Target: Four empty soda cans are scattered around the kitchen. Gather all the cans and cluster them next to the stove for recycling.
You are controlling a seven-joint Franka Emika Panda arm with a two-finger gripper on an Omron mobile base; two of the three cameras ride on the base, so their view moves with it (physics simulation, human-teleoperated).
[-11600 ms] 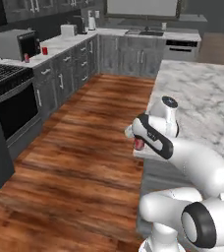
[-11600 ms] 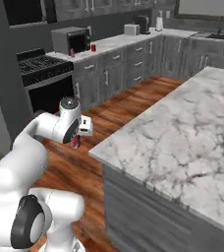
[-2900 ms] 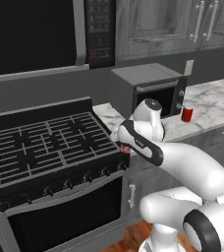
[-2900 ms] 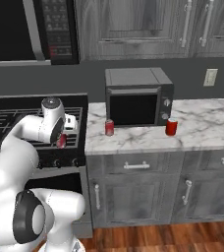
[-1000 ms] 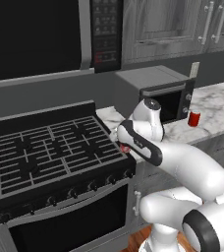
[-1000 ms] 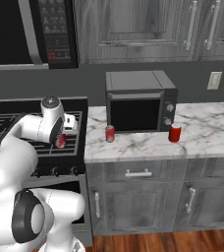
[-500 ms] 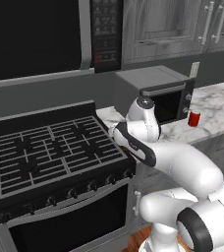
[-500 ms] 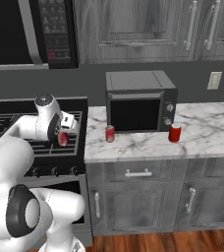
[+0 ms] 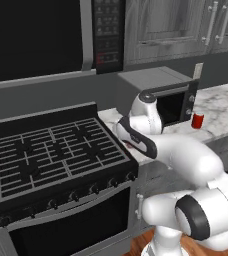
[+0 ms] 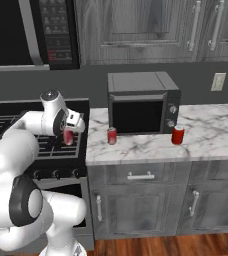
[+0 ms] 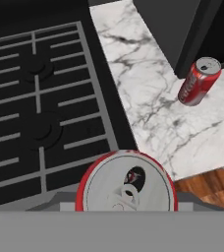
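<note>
The stove (image 10: pixel 36 145) lies under and to one side of the gripper (image 10: pixel 69 136), its black grates spreading away from the fingers in the hand view, and its right edge meets the marble counter (image 10: pixel 206 140) just beside the held load. On that counter, beyond the fingers, stands the dark countertop oven (image 10: pixel 142 102), whose top is cut off in the hand view so only a lower corner shows there. The fingers are partly spread and clamped on a can (image 11: pixel 126 183), held upright with its silver top facing the hand camera; the fingertips themselves are hidden behind the can and the lower edge of that view, so the grip is read from the right base view, where the red can hangs between the jaws over the stove's right edge, near the front. In the left base view the gripper covers almost all of the held can, leaving only a sliver of red. A second can (image 10: pixel 112 135) stands on the counter near the fingers, just in front of the oven's left corner, apart from the held one. A third can (image 10: pixel 178 135) stands well farther along the counter, by the oven's right front corner; it also shows small in the left base view beside the oven.
</note>
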